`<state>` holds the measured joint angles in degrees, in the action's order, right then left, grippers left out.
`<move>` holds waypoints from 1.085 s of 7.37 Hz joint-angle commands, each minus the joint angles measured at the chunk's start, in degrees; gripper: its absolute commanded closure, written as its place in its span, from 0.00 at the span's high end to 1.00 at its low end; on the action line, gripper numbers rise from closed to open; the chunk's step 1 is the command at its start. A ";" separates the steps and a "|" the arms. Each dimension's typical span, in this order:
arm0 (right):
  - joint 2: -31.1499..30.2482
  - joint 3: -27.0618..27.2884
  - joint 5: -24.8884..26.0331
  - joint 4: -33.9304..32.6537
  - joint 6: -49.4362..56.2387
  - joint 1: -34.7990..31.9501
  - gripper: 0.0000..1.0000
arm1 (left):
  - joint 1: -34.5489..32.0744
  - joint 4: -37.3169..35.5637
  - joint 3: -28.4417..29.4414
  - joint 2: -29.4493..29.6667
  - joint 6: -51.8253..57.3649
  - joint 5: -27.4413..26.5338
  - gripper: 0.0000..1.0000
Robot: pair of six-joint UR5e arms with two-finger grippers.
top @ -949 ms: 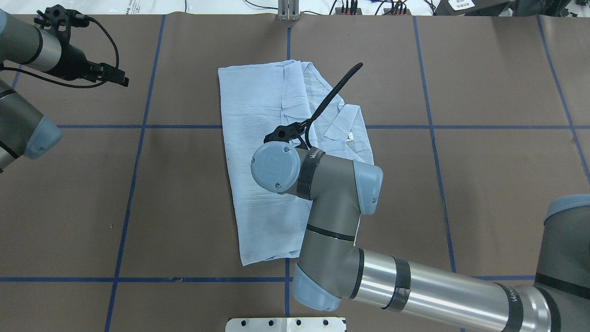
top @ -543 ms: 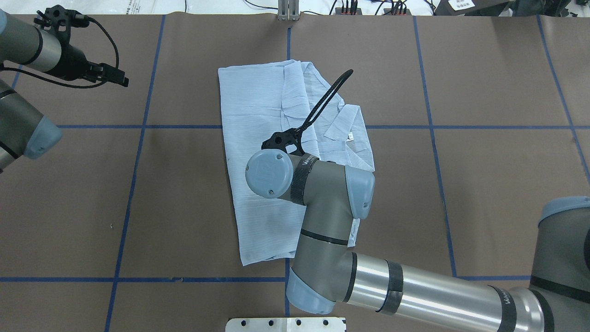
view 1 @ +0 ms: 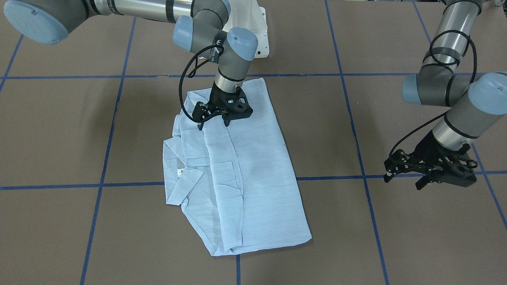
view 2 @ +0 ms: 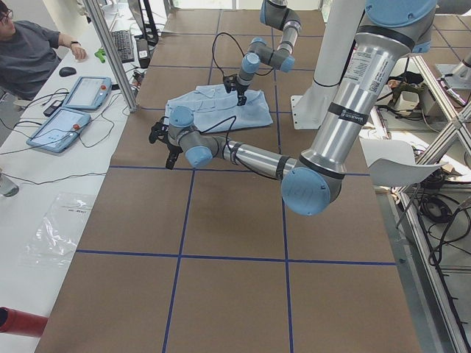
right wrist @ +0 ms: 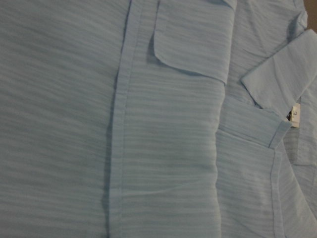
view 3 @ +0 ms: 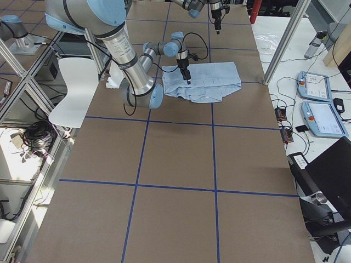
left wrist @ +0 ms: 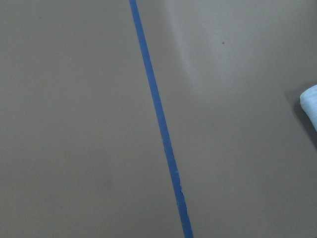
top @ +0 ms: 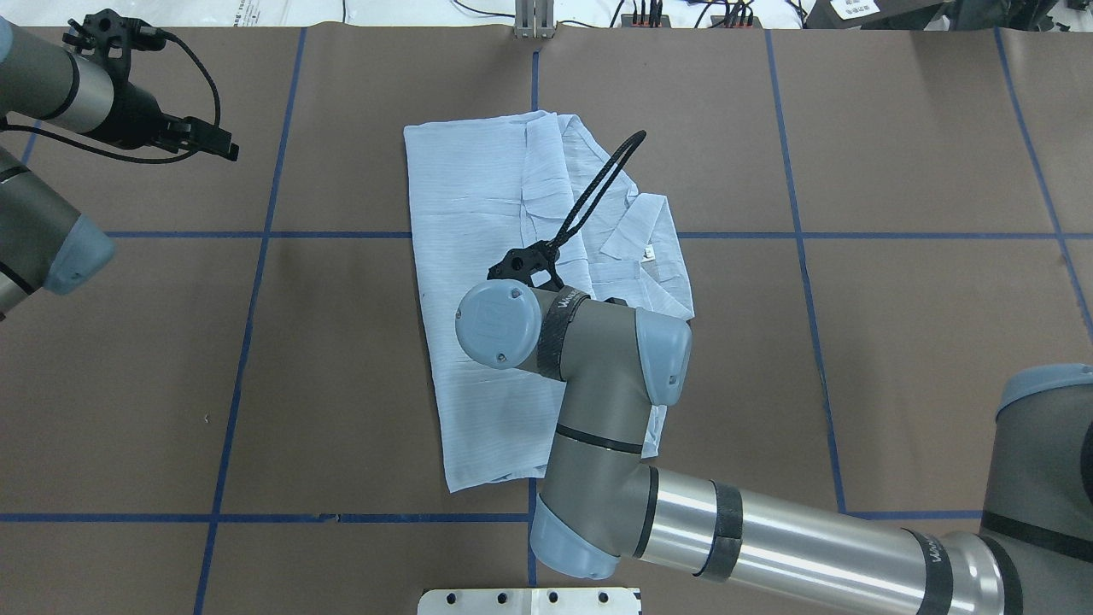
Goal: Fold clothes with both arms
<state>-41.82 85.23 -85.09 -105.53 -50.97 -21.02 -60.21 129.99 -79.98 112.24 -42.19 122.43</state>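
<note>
The light blue striped shirt point(view 1: 253, 178) lies folded lengthwise on the brown table, collar and white label toward the robot's right point(top: 649, 248). My right gripper point(view 1: 214, 123) hangs open just above the shirt's end nearest the robot, fingers pointing down, holding nothing. In the overhead view my right wrist point(top: 504, 325) hides most of that gripper. In the right wrist view the shirt point(right wrist: 163, 148) fills the frame, with placket and pocket flap. My left gripper point(view 1: 404, 181) hovers open and empty over bare table far to the shirt's left point(top: 213, 141). The left wrist view catches only a shirt corner point(left wrist: 309, 101).
Blue tape lines point(top: 256, 235) divide the brown table into squares. The white pedestal base point(view 1: 257, 31) stands at the robot's edge. A person point(view 2: 29, 51) sits at a side desk with tablets point(view 2: 73, 92). A white chair point(view 3: 71, 87) stands beside the table.
My right arm shifted slightly toward the robot and its left over the shirt, then nearly stopped. The shirt and my left arm have not moved.
</note>
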 commanded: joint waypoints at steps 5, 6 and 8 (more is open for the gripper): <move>-6.74 5.17 1.42 -7.85 11.65 -5.77 1.00 | 0.00 0.00 0.00 0.09 0.00 0.00 1.00; -12.09 11.22 1.42 -8.02 15.17 -7.35 1.00 | 0.09 0.00 0.00 0.09 0.00 0.00 1.00; -18.45 18.46 1.07 -7.85 16.08 -8.07 1.00 | 0.09 0.00 0.00 0.09 0.00 0.00 1.00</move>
<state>-56.32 99.25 -83.78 -113.48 -35.80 -28.45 -60.13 129.99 -79.98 112.32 -42.19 122.43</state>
